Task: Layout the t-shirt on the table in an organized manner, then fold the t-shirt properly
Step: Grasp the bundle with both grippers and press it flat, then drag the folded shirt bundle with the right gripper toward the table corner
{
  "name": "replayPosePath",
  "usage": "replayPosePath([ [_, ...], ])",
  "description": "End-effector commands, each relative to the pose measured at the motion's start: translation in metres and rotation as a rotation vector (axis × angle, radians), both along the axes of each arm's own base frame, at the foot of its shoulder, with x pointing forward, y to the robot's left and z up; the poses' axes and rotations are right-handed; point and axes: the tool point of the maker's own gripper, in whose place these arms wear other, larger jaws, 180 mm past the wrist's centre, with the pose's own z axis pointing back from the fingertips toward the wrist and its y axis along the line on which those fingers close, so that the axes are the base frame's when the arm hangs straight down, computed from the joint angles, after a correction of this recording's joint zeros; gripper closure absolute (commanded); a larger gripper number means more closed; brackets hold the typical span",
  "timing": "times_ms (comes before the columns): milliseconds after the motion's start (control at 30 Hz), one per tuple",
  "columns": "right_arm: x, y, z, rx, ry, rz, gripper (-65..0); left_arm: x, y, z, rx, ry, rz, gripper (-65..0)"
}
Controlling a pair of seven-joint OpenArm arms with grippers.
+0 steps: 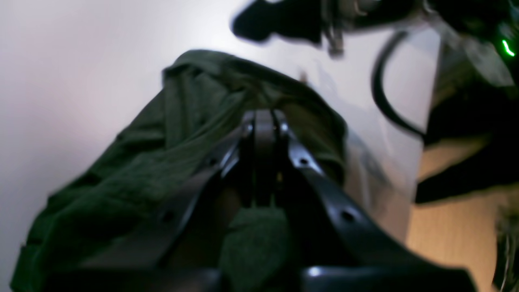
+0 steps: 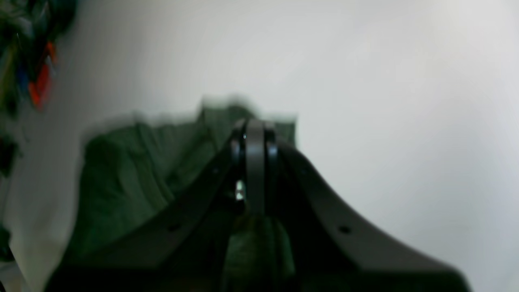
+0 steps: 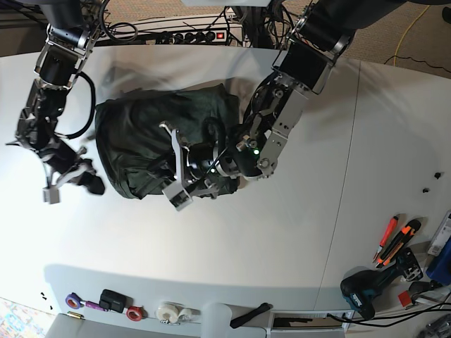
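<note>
item: t-shirt (image 3: pixel 151 144), dark green, lying bunched and creased on the white table (image 3: pixel 282 232), left of centre in the base view, spread out between the two arms.
item: left hand (image 1: pixel 264 121), jaws together and holding nothing, above the t-shirt; green cloth shows beyond the fingers in the left wrist view.
item: right hand (image 2: pixel 254 129), jaws together, nothing caught between them; its view is blurred. in the base view it sits at the t-shirt's outer edge.
item: hand tools (image 3: pixel 394 239), near the table's corner, well apart from the t-shirt.
</note>
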Motion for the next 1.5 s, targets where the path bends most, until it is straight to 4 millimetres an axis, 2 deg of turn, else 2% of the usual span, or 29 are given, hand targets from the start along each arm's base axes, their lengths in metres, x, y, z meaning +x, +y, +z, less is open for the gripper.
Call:
replayPosePath([
  [0,0.011,-0.015,0.038,0.01,-0.104,-0.028,0.0,0.004,-0.005,0.025,-0.041,-0.058,-0.013,-0.5],
  [100,0.004,-0.009,0.071,0.096,-0.159,0.026,0.0,0.0,-0.003,0.038,-0.029,-0.097,-0.029,-3.5],
  [200,-0.005,0.023,0.088,0.122,-0.178,0.152,0.0,0.008,0.006,0.047,-0.005,-0.151,0.005,-3.5],
  [300,-0.012,0.061,0.093,0.111,-0.212,0.23,0.0,0.026,0.025,0.055,0.006,-0.181,0.079,-3.5],
  [367,-0.017,0.089,0.083,0.082,-0.197,0.277,0.0,0.039,0.042,0.056,0.01,-0.174,0.137,-3.5],
  [467,-0.029,0.129,0.058,0.063,-0.141,0.347,0.0,0.055,0.07,0.053,0.017,-0.15,0.219,-1.9],
  [567,-0.044,0.151,0.026,0.016,-0.055,0.389,0.0,0.07,0.106,0.044,0.057,-0.146,0.29,0.0],
  [700,-0.056,0.144,-0.004,-0.055,-0.011,0.333,0.0,0.08,0.154,0.03,0.137,-0.156,0.348,0.0],
  [833,-0.068,0.141,-0.02,-0.066,0.013,0.308,0.0,0.081,0.179,0.027,0.154,-0.151,0.35,0.0],
  [967,-0.076,0.143,-0.041,-0.134,0.067,0.296,0.0,0.081,0.185,0.025,0.168,-0.151,0.355,0.0],
  [1133,-0.087,0.127,-0.06,-0.233,0.136,0.282,0.0,0.078,0.181,0.026,0.142,-0.138,0.346,0.0],
  [1200,-0.091,0.113,-0.062,-0.271,0.154,0.283,0.0,0.078,0.181,0.025,0.142,-0.137,0.345,0.0],
  [1300,-0.1,0.08,-0.066,-0.373,0.196,0.285,0.0,0.077,0.181,0.024,0.143,-0.134,0.345,0.0],
  [1467,-0.104,0.028,-0.055,-0.517,0.224,0.283,0.0,0.072,0.181,0.016,0.142,-0.117,0.343,0.0],
])
